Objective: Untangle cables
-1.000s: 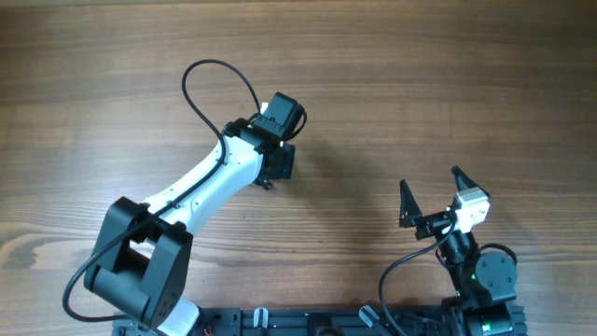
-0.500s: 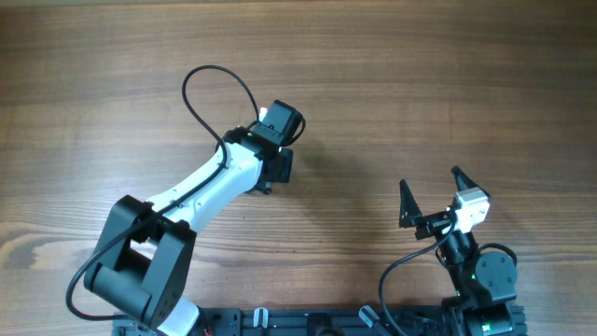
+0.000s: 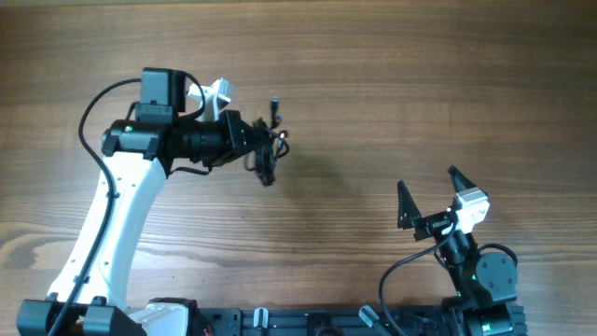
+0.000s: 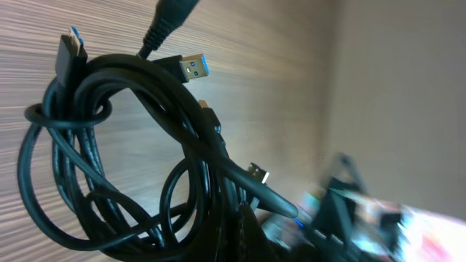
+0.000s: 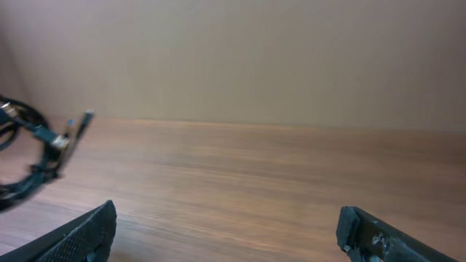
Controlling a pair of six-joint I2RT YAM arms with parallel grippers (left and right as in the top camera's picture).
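1. Tangled into 1 dark knot: the cables [image 3: 270,154], thin black loops wound through each other, left of centre and toward the far side in the overhead view.
2. At the upper end of the knot in the left wrist view, 1 USB plug [image 4: 194,68] with a blue insert pointing right, and a 2nd plug [image 4: 71,45] standing up at the left; lower down, a small metal plug [image 4: 255,173] poking out to the right.
3. Clamped on the bundle's near end: the left gripper [image 3: 254,147], turned to point sideways to the right, loops dangling off its tip.
4. Cannot tell whether the lowest loop touches the wood or hangs clear of it; a faint shadow just to the right of the bundle.
5. Underneath and all around, a brown wooden table [image 3: 420,75].
6. Well apart from the bundle, near the front right: the right gripper [image 3: 432,191], fingers spread wide with nothing between them.
7. In the right wrist view, only a blurred bit of the bundle at the far left edge, beyond both dark fingertips.
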